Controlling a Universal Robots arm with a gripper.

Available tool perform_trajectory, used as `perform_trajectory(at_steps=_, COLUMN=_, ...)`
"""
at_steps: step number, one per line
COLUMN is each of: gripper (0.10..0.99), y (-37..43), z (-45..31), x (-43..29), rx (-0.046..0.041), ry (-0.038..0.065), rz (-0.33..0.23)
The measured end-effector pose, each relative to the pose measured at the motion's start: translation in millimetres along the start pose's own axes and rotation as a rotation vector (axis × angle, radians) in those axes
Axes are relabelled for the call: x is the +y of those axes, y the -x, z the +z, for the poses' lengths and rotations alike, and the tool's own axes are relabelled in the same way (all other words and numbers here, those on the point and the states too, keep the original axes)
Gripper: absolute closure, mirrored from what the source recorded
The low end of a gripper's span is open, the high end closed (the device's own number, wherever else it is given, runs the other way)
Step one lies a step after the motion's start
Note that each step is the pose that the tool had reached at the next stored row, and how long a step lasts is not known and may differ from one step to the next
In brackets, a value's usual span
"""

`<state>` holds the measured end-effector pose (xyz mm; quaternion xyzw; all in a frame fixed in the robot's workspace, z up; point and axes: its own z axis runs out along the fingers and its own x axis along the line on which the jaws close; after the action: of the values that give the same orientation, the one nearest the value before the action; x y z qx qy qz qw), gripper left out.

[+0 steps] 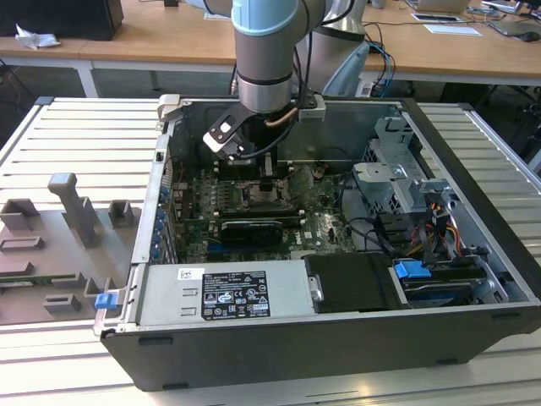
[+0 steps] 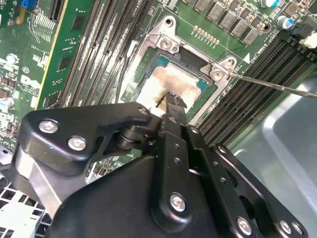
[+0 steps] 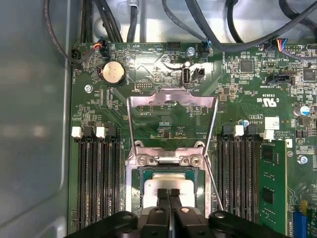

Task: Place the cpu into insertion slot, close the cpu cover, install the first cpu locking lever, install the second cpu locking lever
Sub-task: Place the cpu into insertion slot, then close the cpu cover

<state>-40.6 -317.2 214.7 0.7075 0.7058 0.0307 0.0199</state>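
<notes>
Exterior view, left to right: the grey tray [image 1: 68,222] at frame left is well apart from the work. The open case [image 1: 254,359] takes the middle. The arm [image 1: 266,51] drops in from top centre, with the claw [image 1: 265,182] over the green board [image 1: 325,228], just left of centre. The cage [image 1: 397,173] is at right, clear of it.

Claw state: the fingers [image 3: 162,198] are nearly closed with nothing between them. In both wrist views the claw [image 2: 172,99] [image 3: 168,192] has its tips on the pale top of the cpu [image 2: 171,79] [image 3: 184,186]. I can't tell if they're touching or just clear.

The cpu lies flat in the slot [image 2: 141,64] [image 3: 132,196], square to its rim. To me it looks seated.

The relation you care about:
- The cover [image 3: 171,97] is swung open, with board showing through its cut-out. I can't tell how steeply it's tilted.
- It lies past the hinge [image 3: 168,159] from the claw, on the coin cell [image 3: 113,73] side.
- The claw is over the slot's centre, near the cover but not on it.
- The hinge runs crosswise to the claw-to-cover line, between the two banks of memory slots [image 3: 96,183].

One lever [image 3: 213,184] [image 2: 272,84] is a thin rod slanting off just beside the slot. It looks unlatched.
</notes>
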Motion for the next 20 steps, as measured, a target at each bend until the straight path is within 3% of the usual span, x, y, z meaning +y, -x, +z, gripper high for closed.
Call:
perform_trajectory(at_steps=1, gripper=0.98, y=0.0, z=-0.2, x=0.1, rx=0.0002, ry=0.0, rz=0.0)
perform_trajectory(at_steps=10, gripper=0.98, y=-0.1, z=-7.8, x=0.7, rx=0.0, ry=0.0, rz=0.001)
perform_trajectory(at_steps=13, gripper=0.98, y=-0.1, z=-7.6, x=4.9, rx=-0.0002, ry=-0.001, rz=0.001)
perform_trajectory(at_steps=15, gripper=0.98, y=-0.1, z=-7.2, x=9.1, rx=-0.0074, ry=-0.004, rz=0.0)
perform_trajectory(at_steps=20, gripper=0.98, y=-0.1, z=-8.7, x=9.2, rx=-0.0109, ry=-0.005, rz=0.0)
